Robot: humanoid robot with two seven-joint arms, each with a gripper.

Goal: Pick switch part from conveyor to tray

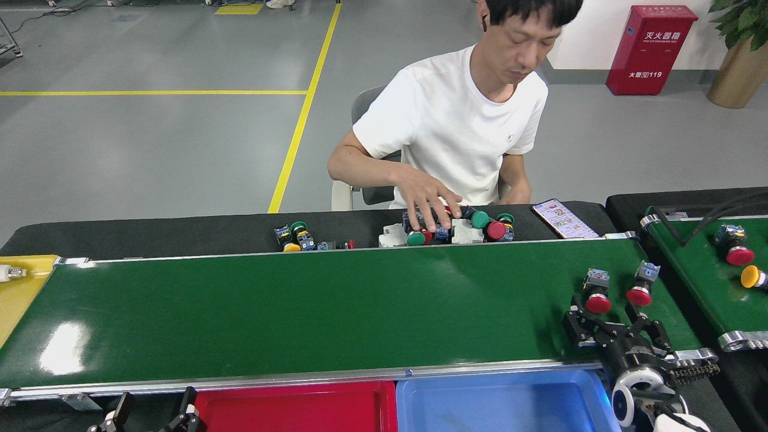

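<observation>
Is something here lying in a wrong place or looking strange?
Nothing looks damaged or spilled. Two red-capped switch parts lie on their sides on the conveyor, just beyond the open right pincer.

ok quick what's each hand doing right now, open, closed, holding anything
Left hand: only its fingertips show at the bottom edge; open, holding nothing.
Right hand: open, empty, just short of a red switch part on the conveyor.
</observation>
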